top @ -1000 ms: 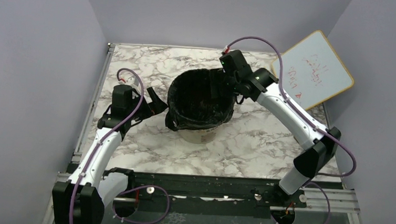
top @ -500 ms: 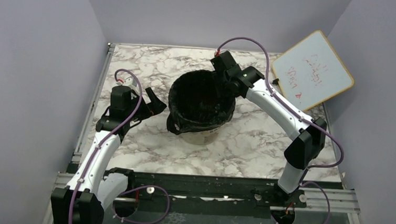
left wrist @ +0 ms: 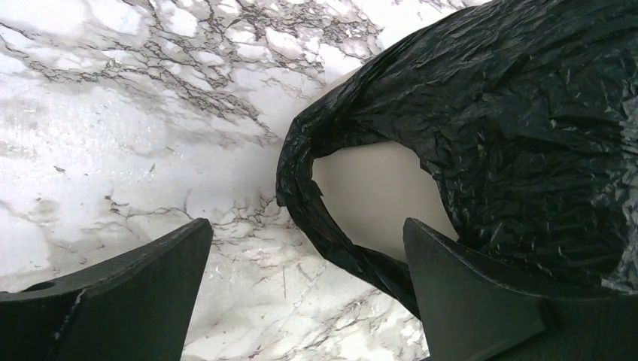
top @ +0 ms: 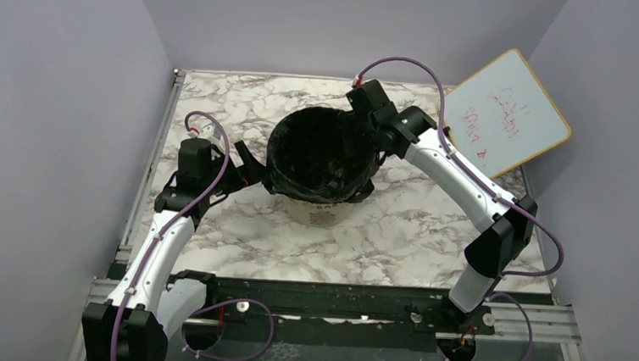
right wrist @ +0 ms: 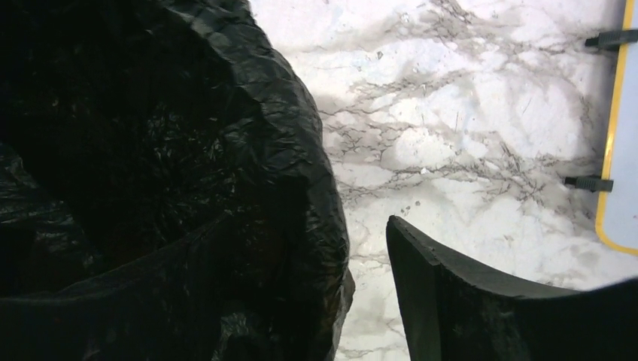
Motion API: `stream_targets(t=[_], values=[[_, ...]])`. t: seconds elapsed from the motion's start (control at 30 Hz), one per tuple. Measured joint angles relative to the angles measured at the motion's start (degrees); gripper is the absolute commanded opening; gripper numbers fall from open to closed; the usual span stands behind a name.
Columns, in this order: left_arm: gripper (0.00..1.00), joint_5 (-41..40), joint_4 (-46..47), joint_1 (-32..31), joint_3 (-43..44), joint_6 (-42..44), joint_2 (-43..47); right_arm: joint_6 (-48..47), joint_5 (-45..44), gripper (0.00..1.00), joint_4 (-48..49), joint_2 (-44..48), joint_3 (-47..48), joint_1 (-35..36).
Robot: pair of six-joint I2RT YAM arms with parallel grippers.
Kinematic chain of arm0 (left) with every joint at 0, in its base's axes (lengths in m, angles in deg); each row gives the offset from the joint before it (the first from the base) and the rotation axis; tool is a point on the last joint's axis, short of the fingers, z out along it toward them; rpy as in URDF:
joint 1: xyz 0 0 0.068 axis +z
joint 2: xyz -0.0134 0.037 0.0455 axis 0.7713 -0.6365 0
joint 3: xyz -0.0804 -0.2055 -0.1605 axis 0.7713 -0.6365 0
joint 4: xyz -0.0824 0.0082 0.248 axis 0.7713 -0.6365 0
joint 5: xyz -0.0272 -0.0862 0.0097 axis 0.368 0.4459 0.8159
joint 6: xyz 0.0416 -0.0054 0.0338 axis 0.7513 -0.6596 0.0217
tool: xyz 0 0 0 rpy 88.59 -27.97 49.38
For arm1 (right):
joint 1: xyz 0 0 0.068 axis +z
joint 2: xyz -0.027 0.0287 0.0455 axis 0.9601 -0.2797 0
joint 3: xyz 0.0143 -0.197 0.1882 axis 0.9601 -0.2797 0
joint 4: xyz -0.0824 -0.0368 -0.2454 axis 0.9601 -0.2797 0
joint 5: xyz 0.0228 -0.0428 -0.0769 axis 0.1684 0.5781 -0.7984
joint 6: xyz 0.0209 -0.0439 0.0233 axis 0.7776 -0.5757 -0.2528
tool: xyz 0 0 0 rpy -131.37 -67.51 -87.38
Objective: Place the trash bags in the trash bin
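The trash bag [top: 318, 151] sits inside the trash bin [top: 318, 213], its mouth turned out over the rim, so the work looks close to done. The step in hand appears to be seating the film evenly around that rim.

To do it well, the right arm should probably press the fold down at the bin's far-right edge rather than pull. The film is thin and crinkly, and a sideways tug could drag the opposite side off the rim or slide the light bin across the bench [top: 398, 228]. A short push toward the bin's base, followed by a straight lift, would leave the lining in place. The left arm could steady the bin's left wall, or tuck the loose loop handle [left wrist: 295, 192].

The right jaws stand apart at the bin's far-right rim and straddle it. One finger is inside the bag, hard to separate from the black film. The outer finger [right wrist: 466, 301] is outside the bin, with a strip of bare bench showing between it and the bag. Nothing is clamped there.

The left jaws are spread wide, low beside the bin's left wall, and hold nothing. The loop handle hangs off that side of the bin and lies between the two fingers, nearer the right one, with the beige wall showing through the loop. Whether the handle touches that finger cannot be told.
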Motion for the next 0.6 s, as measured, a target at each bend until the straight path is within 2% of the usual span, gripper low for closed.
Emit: stream_targets(t=[0.17,0.37,0.47,0.6], values=[[0.99,-0.02,-0.02,0.02,0.02,0.02,0.00,2.93,-0.02,0.84,-1.95,0.68,-0.20,0.00],[0.99,-1.25,-1.33,0.02,1.77,0.44,0.09,4.76,0.44,0.83,-2.14,6.01,-0.68,0.00],[0.99,-1.55,-1.68,0.00,2.93,0.72,0.31,4.66,2.69,0.73,-1.07,10.32,-0.68,0.00],[0.99,-1.62,-1.86,0.02,3.26,1.38,0.55,4.24,11.82,0.56,3.80,16.33,-2.43,0.00]])
